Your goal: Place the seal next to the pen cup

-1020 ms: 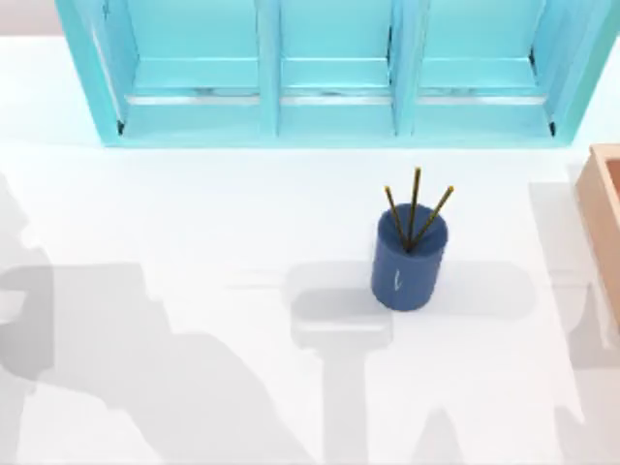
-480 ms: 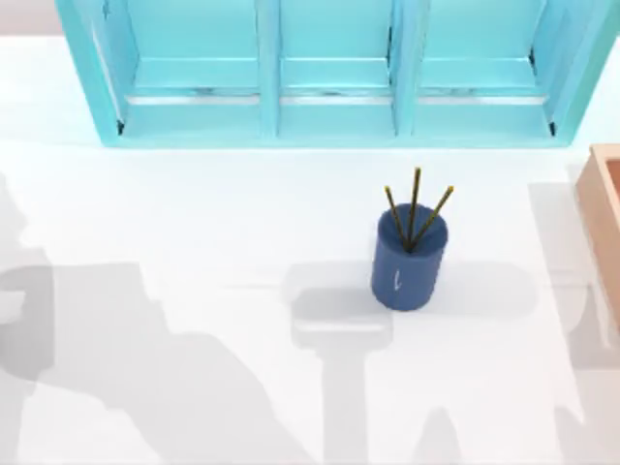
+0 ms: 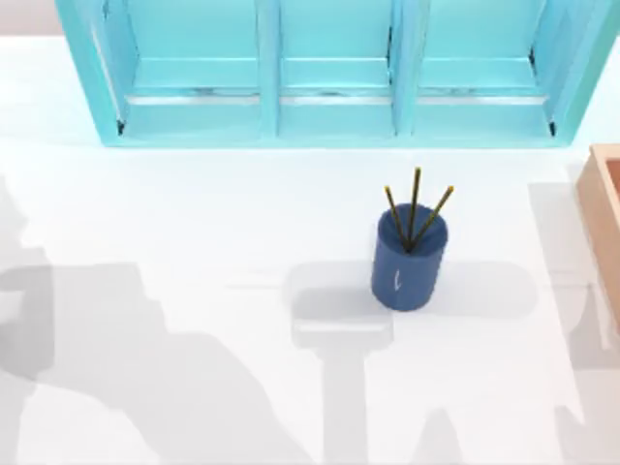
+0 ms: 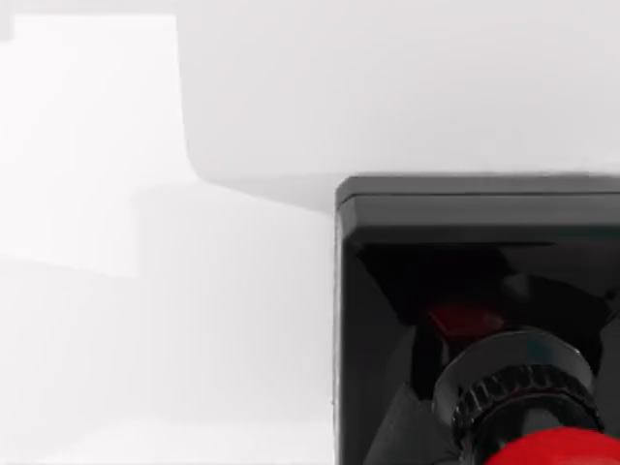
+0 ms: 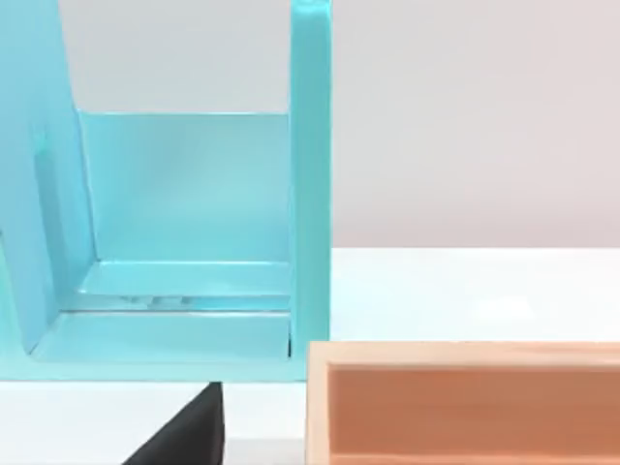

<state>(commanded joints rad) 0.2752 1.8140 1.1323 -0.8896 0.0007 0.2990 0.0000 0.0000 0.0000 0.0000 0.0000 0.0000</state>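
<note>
The pen cup stood upright on the white table, a little right of the middle in the top view, a dark blue cylinder with a small white mark on its near side and three thin yellowish pencils fanning out of its mouth. Behind it ran a turquoise shelf with three open bays, and a light wooden box poked in at the table's right edge — well apart from the cup. Grey arm shadows lay across the near half of the table. The seal sat very close under the left wrist camera: its square black base took up much of that view, with the ribbed collar and the top of the glossy red knob at the frame's edge, resting on bare white surface. How the left arm's fingers stood, or where the seal lay relative to them, I could not tell. The right wrist view looked toward one end bay of the shelf with the wooden box just in front of it — the right fingers' state could not be told either.
</note>
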